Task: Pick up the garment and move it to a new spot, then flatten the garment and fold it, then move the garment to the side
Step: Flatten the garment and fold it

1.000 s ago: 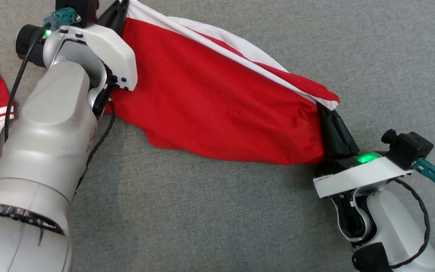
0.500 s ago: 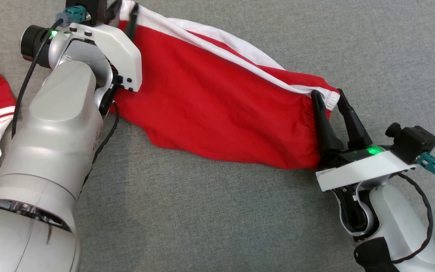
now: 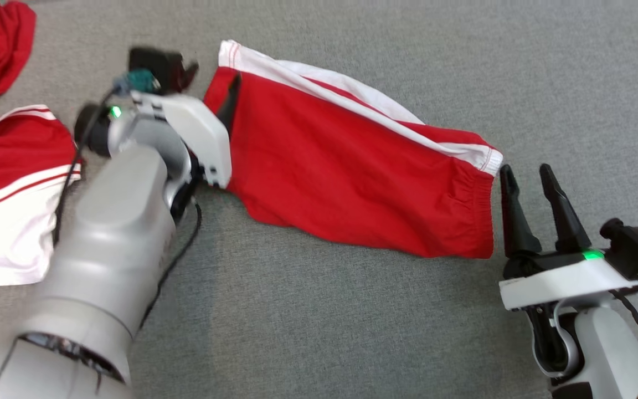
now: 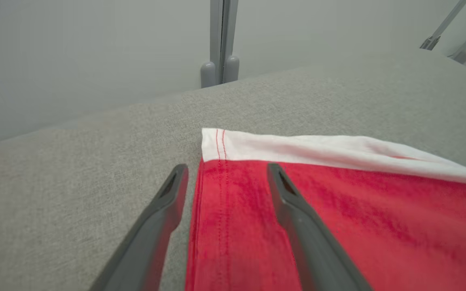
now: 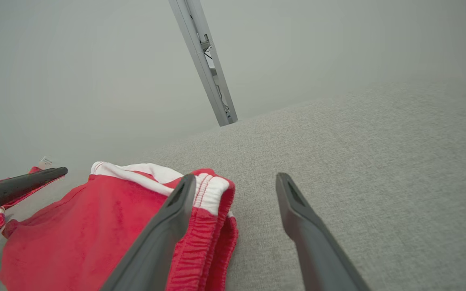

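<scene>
A pair of red fabric shorts with a white side stripe [image 3: 352,183] is seen spread in a slanting band across the grey cloth-covered surface [image 3: 352,310]. Its hem end is turned towards the robot's left and its gathered elastic waistband towards the right. The two ends are set well apart, probably so that the cloth is drawn out long and smooth before the next fold. Only slight rumpling is seen near the waistband, so the flattening step is judged nearly done and a first fold already made.

The left claw [image 4: 227,169] is released, its fingers spread wide. The hem edge is straddled, with one finger over red cloth and the other over bare surface. Whether the cloth is touched cannot be told. The right claw [image 3: 525,172] is likewise released and nothing is held. It stands just beside the waistband corner, a narrow strip of surface showing between them in the head view.

Other red-and-white garments [image 3: 9,183] are heaped at the robot's far left, apart from the shorts.
</scene>
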Controlling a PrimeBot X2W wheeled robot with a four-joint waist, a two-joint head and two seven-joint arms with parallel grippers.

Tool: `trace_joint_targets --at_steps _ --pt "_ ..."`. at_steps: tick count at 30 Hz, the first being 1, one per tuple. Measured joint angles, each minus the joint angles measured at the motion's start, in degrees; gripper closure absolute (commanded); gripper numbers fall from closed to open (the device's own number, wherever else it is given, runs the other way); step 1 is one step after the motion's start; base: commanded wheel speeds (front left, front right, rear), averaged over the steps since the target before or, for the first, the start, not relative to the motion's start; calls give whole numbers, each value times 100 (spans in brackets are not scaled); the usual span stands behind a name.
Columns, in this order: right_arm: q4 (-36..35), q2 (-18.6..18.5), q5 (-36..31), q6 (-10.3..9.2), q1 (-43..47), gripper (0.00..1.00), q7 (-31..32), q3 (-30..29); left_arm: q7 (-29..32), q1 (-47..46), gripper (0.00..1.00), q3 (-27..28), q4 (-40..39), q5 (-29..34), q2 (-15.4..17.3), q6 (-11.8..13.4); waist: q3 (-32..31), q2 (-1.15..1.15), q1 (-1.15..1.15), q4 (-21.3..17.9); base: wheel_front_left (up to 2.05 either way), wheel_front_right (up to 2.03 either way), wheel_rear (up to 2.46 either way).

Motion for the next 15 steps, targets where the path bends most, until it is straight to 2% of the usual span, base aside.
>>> trace_joint_targets --at_steps 8,15 --pt "-397 -1 -376 0 443 0 -1 -420 575 559 0 -79 -42 -513 44 -9 -438 0 0 63 0 0 0" --pt "-599 0 -380 0 631 0 0 -497 1115 751 0 183 207 -933 162 -1 -617 0 0 -89 0 0 0"
